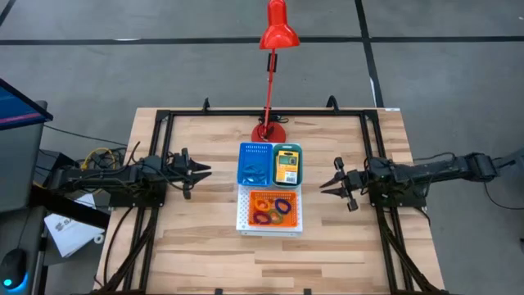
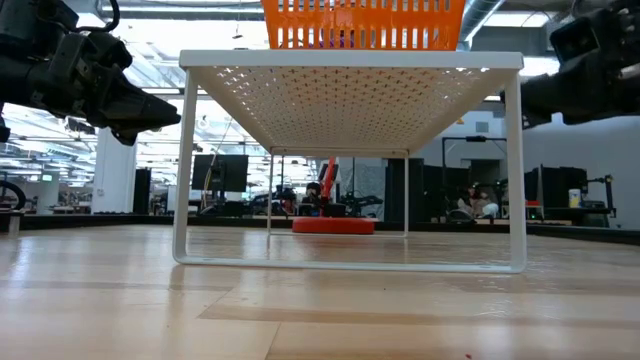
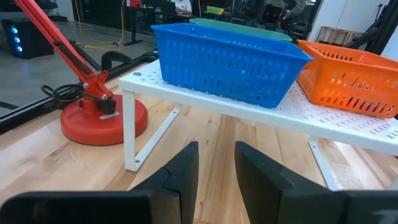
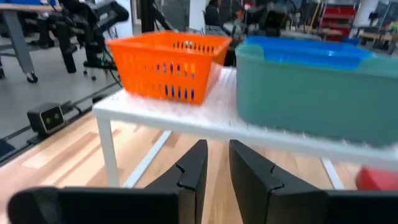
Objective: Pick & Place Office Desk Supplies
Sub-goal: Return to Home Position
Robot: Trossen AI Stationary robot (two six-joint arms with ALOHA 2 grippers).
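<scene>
Left end effector (image 1: 206, 170) faces blue tray (image 1: 255, 148), its length running toward lamp (image 1: 277, 33).

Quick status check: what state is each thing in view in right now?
Blue bin: upright on the white shelf.
Teal bin: upright on the shelf, holding a yellow box.
Orange bin: upright on the shelf, holding coloured loops.
White shelf: standing on the table.
Red lamp: upright behind the shelf.
Left gripper: jaws open, empty.
Right gripper: jaws open, empty.
</scene>
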